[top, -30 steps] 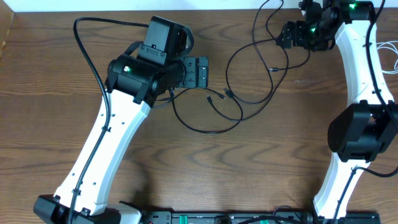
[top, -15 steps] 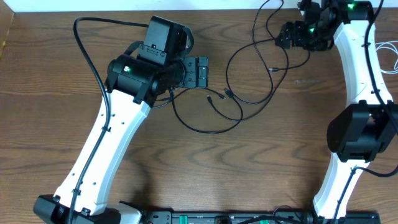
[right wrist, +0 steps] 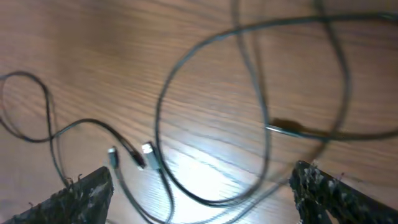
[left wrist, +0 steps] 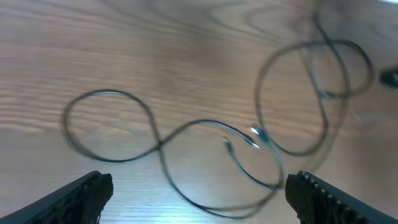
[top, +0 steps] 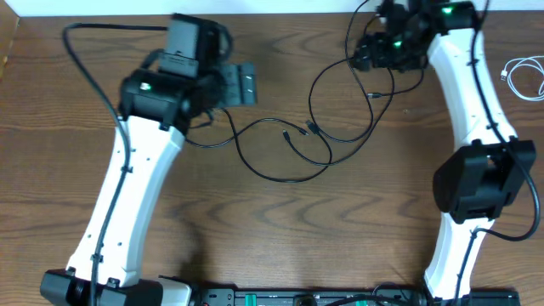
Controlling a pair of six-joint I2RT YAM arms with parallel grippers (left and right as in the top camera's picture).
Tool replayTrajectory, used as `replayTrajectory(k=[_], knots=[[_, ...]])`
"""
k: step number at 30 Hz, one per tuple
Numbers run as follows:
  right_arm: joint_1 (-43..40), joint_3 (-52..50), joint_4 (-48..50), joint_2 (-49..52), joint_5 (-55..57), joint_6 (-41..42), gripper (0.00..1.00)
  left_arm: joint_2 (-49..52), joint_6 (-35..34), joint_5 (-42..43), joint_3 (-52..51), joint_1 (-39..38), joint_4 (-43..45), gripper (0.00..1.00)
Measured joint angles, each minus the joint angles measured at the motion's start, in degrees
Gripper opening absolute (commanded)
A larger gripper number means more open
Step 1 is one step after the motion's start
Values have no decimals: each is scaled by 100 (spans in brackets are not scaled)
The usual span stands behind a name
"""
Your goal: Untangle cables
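Two grippers of mine, the left (top: 242, 85) and the right (top: 367, 53), had their jaws apart and held nothing. The black cables (left wrist: 160, 146) lay in crossed loops between them, well below each one. The white cable (top: 520, 72) was well apart, on the outer side of the right one. I judged the danger so: if I pinched at a crossing, I would take two strands together and pull the tangle tighter. The plugs (right wrist: 148, 152) could also catch in a loop.
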Motion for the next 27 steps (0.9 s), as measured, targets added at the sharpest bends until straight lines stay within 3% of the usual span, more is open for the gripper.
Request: replayTrajectory(k=[7,27], knots=[[284,0,256,90,118,177,88,0,0,2,0,625,-72,95],[767,-9,564,743,190,485,86,83,0,2,0,750,-72,95]])
